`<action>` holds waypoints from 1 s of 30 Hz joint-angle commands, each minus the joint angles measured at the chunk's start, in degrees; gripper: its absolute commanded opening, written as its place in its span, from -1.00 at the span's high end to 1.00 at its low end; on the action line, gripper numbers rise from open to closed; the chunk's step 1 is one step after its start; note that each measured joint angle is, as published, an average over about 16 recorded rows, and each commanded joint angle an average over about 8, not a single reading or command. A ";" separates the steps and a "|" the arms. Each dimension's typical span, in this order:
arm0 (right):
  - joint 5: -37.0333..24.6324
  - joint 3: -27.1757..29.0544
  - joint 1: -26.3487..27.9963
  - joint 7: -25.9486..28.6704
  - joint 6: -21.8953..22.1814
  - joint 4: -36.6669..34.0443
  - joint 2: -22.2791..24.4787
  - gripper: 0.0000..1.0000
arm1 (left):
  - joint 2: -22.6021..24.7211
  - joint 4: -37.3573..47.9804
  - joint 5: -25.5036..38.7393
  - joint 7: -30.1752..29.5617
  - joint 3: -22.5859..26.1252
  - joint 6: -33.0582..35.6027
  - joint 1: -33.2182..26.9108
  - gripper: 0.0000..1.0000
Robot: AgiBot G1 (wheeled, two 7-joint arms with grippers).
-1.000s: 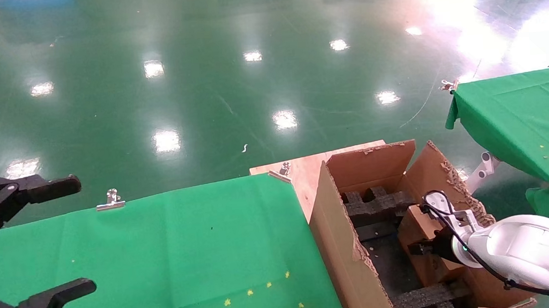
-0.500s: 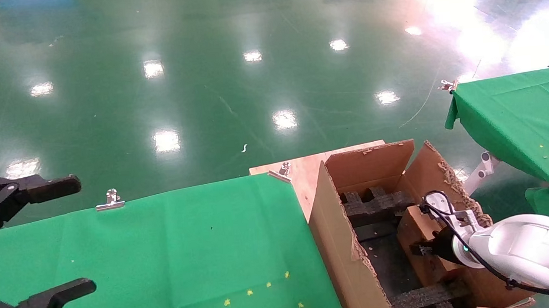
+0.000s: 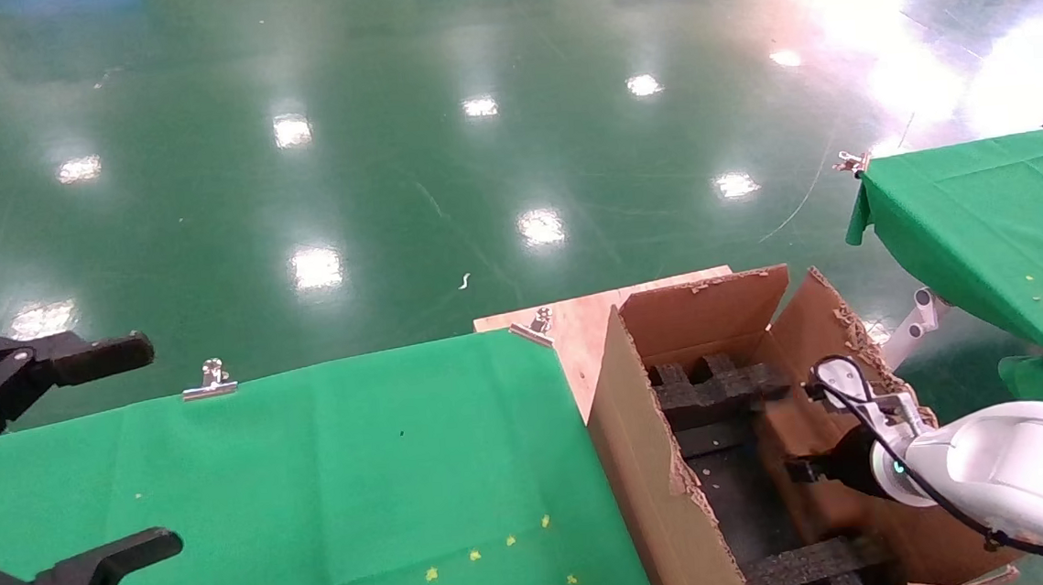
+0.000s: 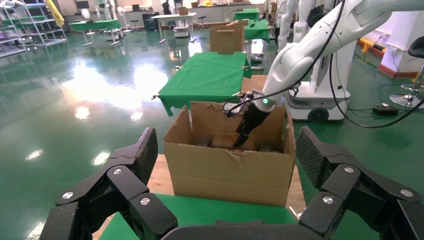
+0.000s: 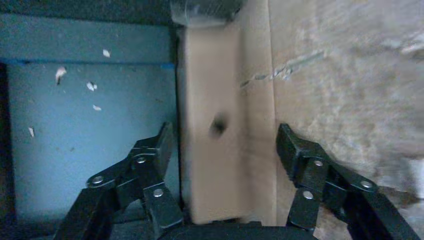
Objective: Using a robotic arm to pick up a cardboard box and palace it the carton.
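The right gripper [image 5: 225, 150] sat down inside the carton [image 3: 653, 467], fingers spread apart around the cardboard box [image 5: 220, 135]; the left gripper [image 3: 56, 463] idled open.

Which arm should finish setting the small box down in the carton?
The right. Its tool is inside the carton, fingers straddling the small box against the carton's right wall. The left tool hangs open over the green table, away from the carton.
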 commanded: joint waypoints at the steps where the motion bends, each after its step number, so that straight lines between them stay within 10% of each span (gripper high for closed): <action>1: -0.16 0.13 0.20 0.22 -0.25 0.82 0.51 -1.00 | 0.00 0.00 0.00 0.00 0.00 0.00 0.00 -1.00; 12: 1.14 4.24 6.77 -1.14 5.37 7.80 5.18 -1.00 | 0.00 0.00 0.00 0.00 0.00 0.00 0.00 -1.00; 30: 23.82 1.67 23.26 -26.29 31.13 9.52 11.07 -1.00 | -0.01 0.01 -0.01 0.01 0.00 -0.01 0.00 -1.00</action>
